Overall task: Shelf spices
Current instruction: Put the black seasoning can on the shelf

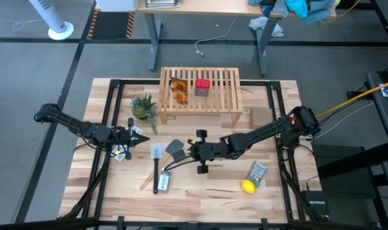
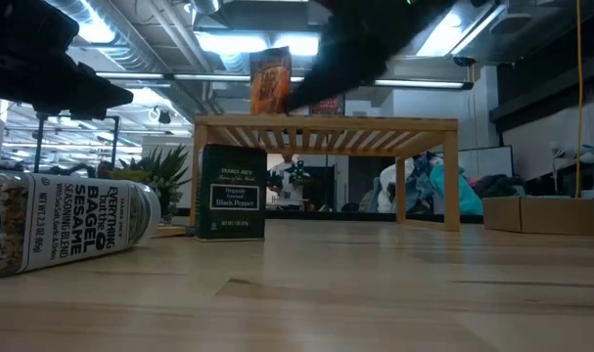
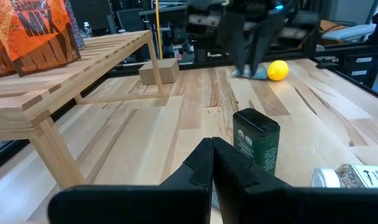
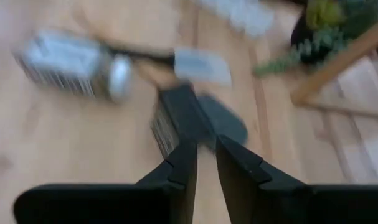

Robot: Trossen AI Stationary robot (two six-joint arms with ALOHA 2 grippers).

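The two amber-orange packets stand upright side by side on the slatted top of the shelf, toward its left end. The small red box sits just beside them near the shelf's middle.

The small black box has a dark green label reading "Black Pepper". It stands upright on the bench in front of the shelf, on the robot's side and below the shelf's left half. The clear white-capped bottle lies on its side, farther out from the shelf than the black box, with its seasoning label readable.

The right arm reaches in high from the shelf's right side and stretches nearly flat across the bench in front of it. The right tool ends higher up than the black box. In the right wrist view its fingers are only slightly parted with nothing between them, and the box is a blur beyond the tips. They do not touch it.

The left arm lies bent off the shelf's left front leg, near a small potted plant. The left tool is clenched on nothing and points toward the black box, a little apart from it.
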